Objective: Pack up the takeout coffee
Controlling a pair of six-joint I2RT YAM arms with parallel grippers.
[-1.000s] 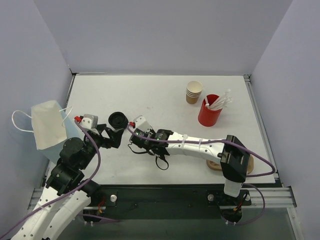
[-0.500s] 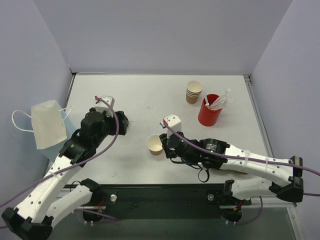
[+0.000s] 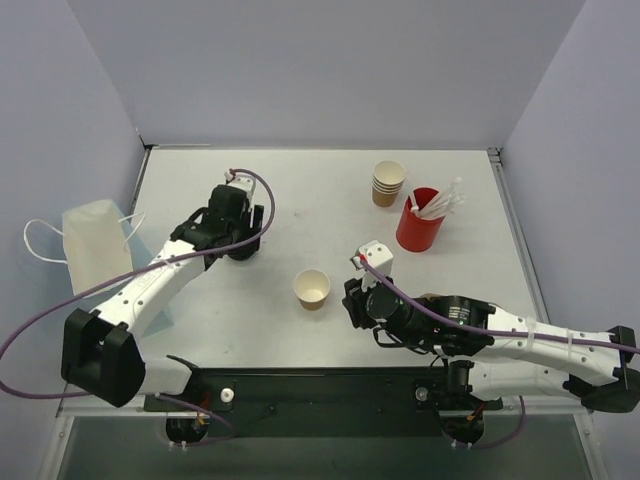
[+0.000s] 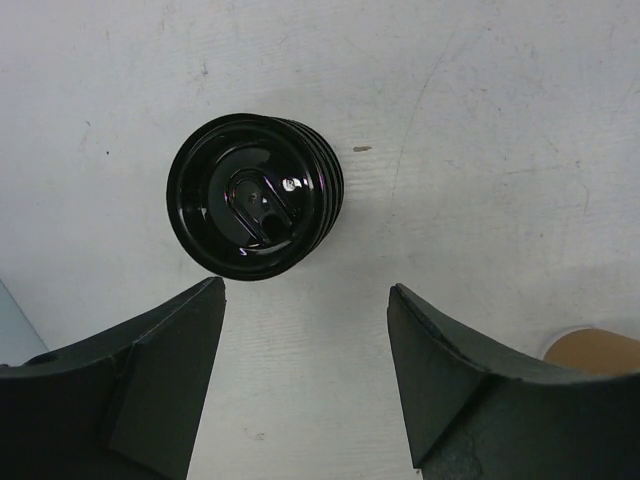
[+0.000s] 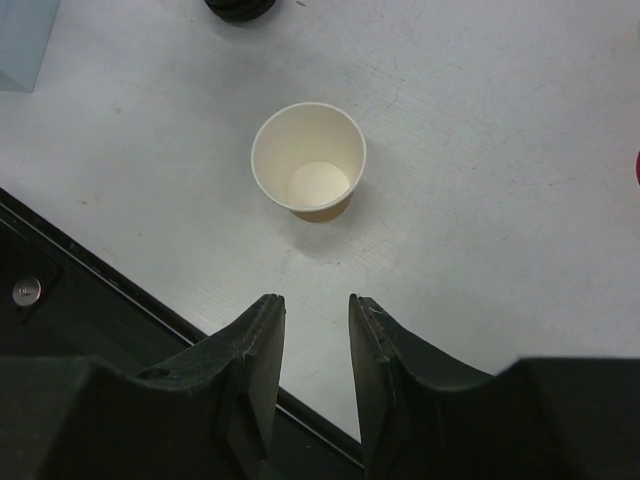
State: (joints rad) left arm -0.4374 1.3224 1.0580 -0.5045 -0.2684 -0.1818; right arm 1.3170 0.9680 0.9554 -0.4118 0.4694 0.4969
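No lidded takeout coffee cup is in view. A single lidless brown paper cup (image 3: 312, 289) stands upright and empty mid-table; it also shows in the right wrist view (image 5: 308, 160). A stack of black lids (image 4: 255, 195) sits on the table just beyond my left gripper (image 4: 305, 290), which is open and empty above it. In the top view the left gripper (image 3: 238, 240) covers most of the lids. My right gripper (image 5: 315, 300) is narrowly open and empty, a short way to the right of the cup in the top view (image 3: 352, 298).
A stack of lidless brown cups (image 3: 387, 184) and a red cup with white stirrers (image 3: 418, 222) stand at the back right. A white paper bag (image 3: 98, 250) stands at the table's left edge. The table's front edge lies under my right gripper.
My right gripper has let go of the lidless cup and drawn back to the right. My left arm has swung toward the back and now hangs over the lid stack.
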